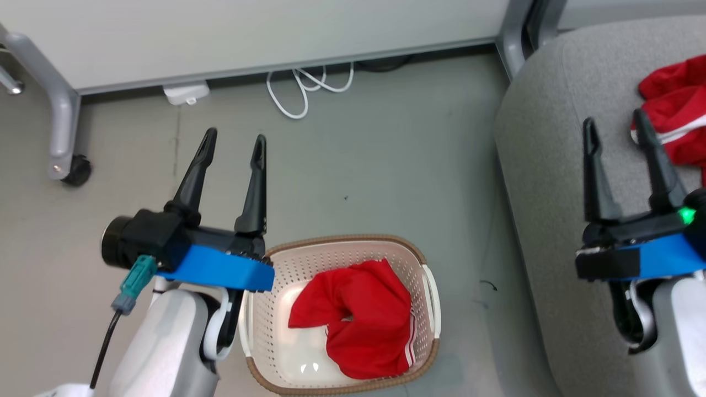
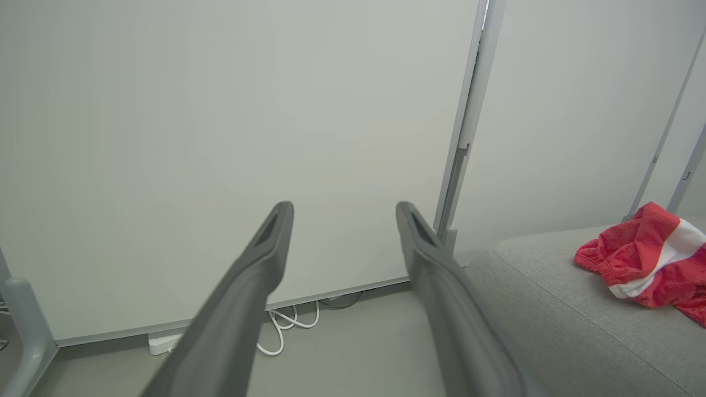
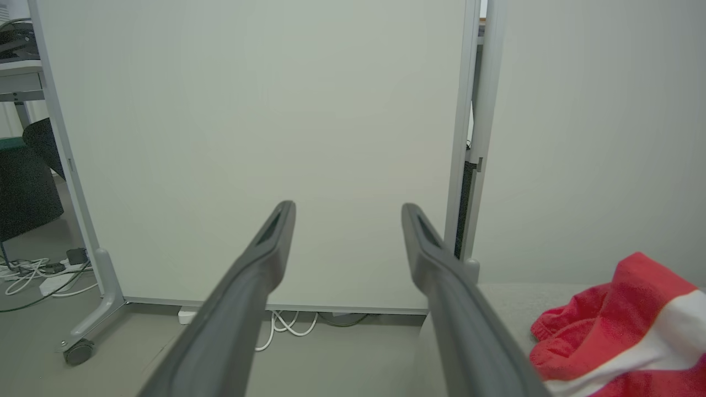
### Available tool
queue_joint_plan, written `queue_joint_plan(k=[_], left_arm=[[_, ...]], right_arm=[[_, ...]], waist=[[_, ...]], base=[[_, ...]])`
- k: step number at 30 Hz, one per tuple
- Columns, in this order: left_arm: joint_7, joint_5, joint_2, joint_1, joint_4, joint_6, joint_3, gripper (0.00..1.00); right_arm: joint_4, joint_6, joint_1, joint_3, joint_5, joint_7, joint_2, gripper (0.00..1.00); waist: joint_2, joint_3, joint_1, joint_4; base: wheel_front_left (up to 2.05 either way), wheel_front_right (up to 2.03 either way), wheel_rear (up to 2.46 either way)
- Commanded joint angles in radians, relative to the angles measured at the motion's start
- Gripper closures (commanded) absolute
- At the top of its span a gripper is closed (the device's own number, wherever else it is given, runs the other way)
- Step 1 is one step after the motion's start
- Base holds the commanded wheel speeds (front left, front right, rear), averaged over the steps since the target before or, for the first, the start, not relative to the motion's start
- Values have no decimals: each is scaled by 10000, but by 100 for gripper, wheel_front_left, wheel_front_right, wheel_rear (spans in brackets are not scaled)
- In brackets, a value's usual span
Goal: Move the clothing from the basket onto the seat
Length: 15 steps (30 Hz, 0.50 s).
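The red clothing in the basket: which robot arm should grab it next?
Probably the left. The left gripper is open, right beside the basket holding the red garment. The right gripper, also open, is farther off over the seat.

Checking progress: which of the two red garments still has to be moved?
The crumpled garment lying inside the basket on the floor. The other garment, showing a white stripe, already lies on the grey seat.
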Motion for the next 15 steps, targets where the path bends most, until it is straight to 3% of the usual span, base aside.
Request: queue_joint_plan(k=[1, 15], left_arm=[[-25, 93, -59, 193, 17, -66, 186, 0], [-26, 870, -611, 1942, 95, -689, 1760, 0]], right_arm=[[-14, 5, 283, 56, 9, -2, 66, 0], [-624, 5, 2054, -167, -399, -2, 829, 0]], waist=[[0, -357, 2, 255], [0, -1389, 2, 409]], base=[[0, 0, 0], [0, 0, 0]])
